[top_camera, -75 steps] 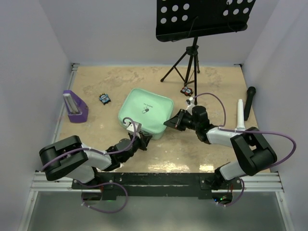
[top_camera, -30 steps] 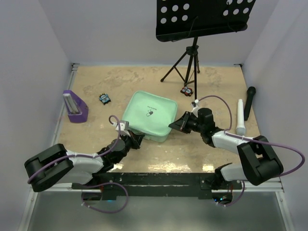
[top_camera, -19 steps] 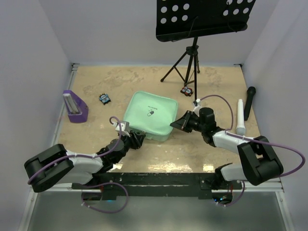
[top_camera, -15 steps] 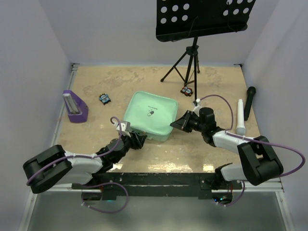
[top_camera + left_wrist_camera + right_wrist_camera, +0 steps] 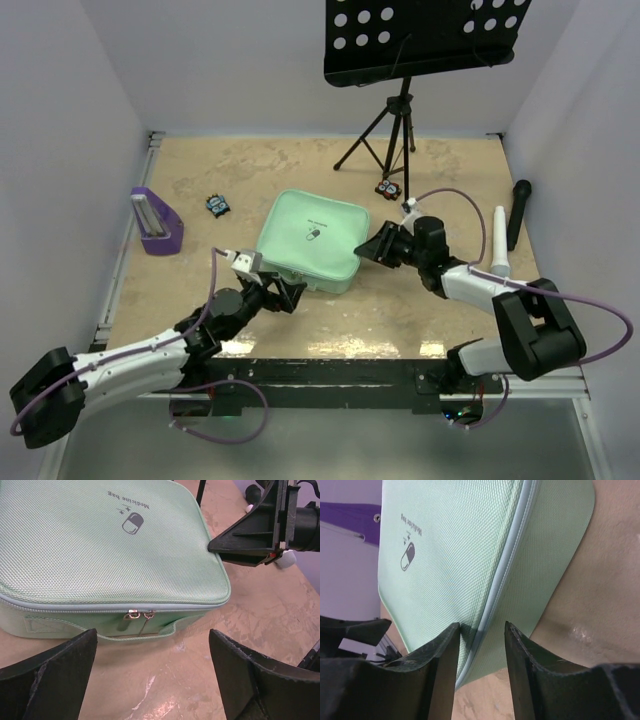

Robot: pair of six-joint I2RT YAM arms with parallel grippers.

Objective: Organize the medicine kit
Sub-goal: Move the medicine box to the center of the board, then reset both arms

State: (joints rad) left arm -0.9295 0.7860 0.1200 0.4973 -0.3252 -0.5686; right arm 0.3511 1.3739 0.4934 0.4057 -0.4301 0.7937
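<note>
- right, the medicine kit (image 5: 305, 240) lies flat near the middle of the table (image 5: 220, 170), lid up, pill logo (image 5: 133, 523) showing.
- the zip is run shut all round as far as i can see. both zipper pulls (image 5: 140, 614) meet side by side at the middle of the near wall, just above a fabric handle.
- contents: hidden. with the lid down i can't say what is inside or how it is laid out.
- left gripper (image 5: 283, 292): jaws spread wide, nothing between them. it sits low just in front of the near wall, facing the pulls but apart from the case.
- right gripper (image 5: 372, 247): jaws partly apart, at the kit's right-hand side. in the wrist view its fingers (image 5: 445, 665) straddle the zip seam there. i see no fabric pinched, but whether a tip brushes the lid i can't tell.
- my read of the step: the case is closed and zipped and neither arm has hold of it, so this looks like the tail of the closing step, with little left to do.
- next move, as i judge it: draw both arms straight back from the case. the right tips need to clear the side without snagging the seam or dragging the kit.
- the other container is a purple stand (image 5: 155, 222) well to the left, with a pale piece standing in it that i can't identify.
</note>
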